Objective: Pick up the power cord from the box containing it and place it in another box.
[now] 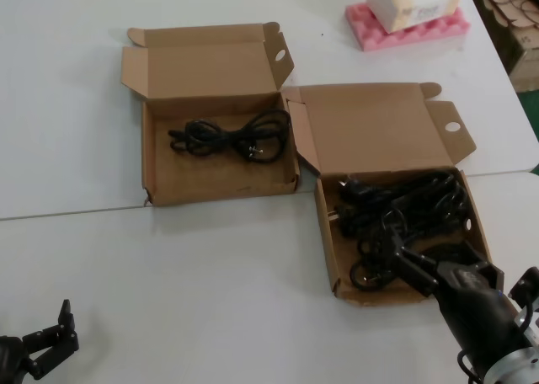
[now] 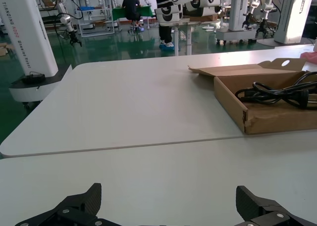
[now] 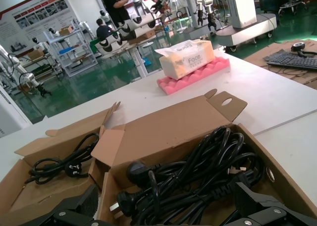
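The power cord [image 1: 227, 136], a slim black looped bundle, lies in the squarish box [image 1: 219, 190] at the left, whose straight lid has a round-holed ear. It also shows in the left wrist view [image 2: 277, 93] and the right wrist view [image 3: 54, 164]. The wider box [image 1: 321, 207] with splayed lid ears stands to its right and holds a heap of black cords [image 1: 404, 207]. My right gripper [image 1: 429, 262] hovers open and empty over that box's near end, just above the heap [image 3: 198, 171]. My left gripper [image 1: 46, 338] is open and empty low over the table's near left.
A tissue box [image 1: 413, 1] sits on pink foam [image 1: 404, 26] at the far right of the table. Stacked cardboard [image 1: 514, 22] lies past the table's right edge. A seam [image 1: 126, 209] crosses the white table between me and the left box.
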Motion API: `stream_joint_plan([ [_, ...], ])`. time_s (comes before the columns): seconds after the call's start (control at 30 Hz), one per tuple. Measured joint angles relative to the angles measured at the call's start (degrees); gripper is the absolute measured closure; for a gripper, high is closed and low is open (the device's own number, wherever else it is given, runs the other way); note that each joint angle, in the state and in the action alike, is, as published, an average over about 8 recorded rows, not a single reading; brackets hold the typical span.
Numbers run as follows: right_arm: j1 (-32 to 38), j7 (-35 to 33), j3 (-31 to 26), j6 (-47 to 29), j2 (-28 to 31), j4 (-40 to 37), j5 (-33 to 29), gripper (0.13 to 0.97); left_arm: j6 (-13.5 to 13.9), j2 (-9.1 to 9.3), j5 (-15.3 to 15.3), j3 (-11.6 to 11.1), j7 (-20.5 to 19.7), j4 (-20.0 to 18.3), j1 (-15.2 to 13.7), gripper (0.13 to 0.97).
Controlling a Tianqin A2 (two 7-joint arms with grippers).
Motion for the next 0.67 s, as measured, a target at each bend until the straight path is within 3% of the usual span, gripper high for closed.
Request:
stream_joint_plan([
  [0.67, 0.0, 0.0, 0.0, 0.0, 0.0, 0.0, 0.0, 0.129, 0.0, 0.0, 0.0, 0.0, 0.0, 0.0, 0.0, 0.132],
])
